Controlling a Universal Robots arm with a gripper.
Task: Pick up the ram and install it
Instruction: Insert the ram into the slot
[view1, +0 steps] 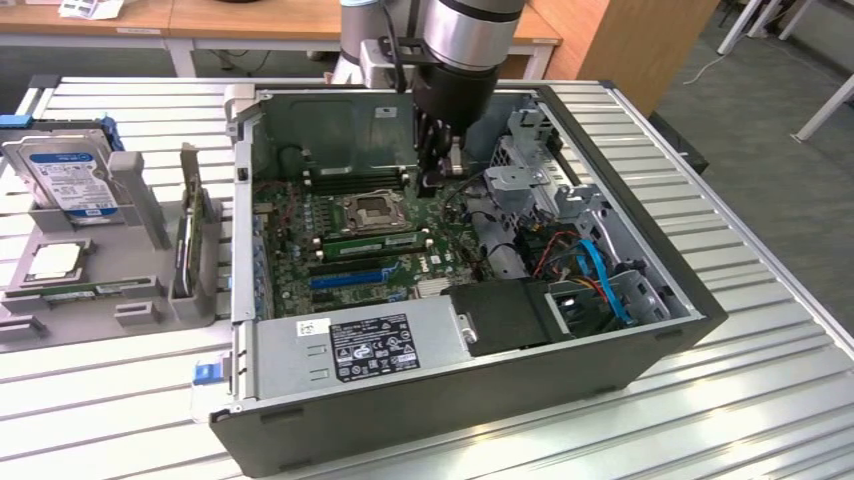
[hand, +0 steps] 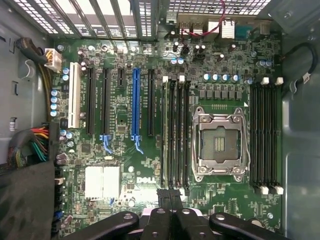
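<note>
A long thin green ram stick (view1: 374, 241) sits edge-up in a memory slot beside the CPU socket (view1: 368, 210) of the open computer case. In the wrist view this ram stick (hand: 165, 135) fills the slot farthest from the socket (hand: 219, 145). My gripper (view1: 435, 182) hangs inside the case over the motherboard, near the ends of the slots on the socket's other side. Its fingers (hand: 164, 194) are pressed together and I see nothing between them. Another thin green strip (view1: 83, 292) lies in the grey holder at the exterior view's left.
The grey holder also carries a silver hard drive (view1: 60, 170), a broad green expansion card (view1: 195, 235) and a CPU chip (view1: 54, 261). Inside the case are a blue expansion slot (hand: 135, 107), the power supply (view1: 360, 345), drive cages and blue cables (view1: 601, 275).
</note>
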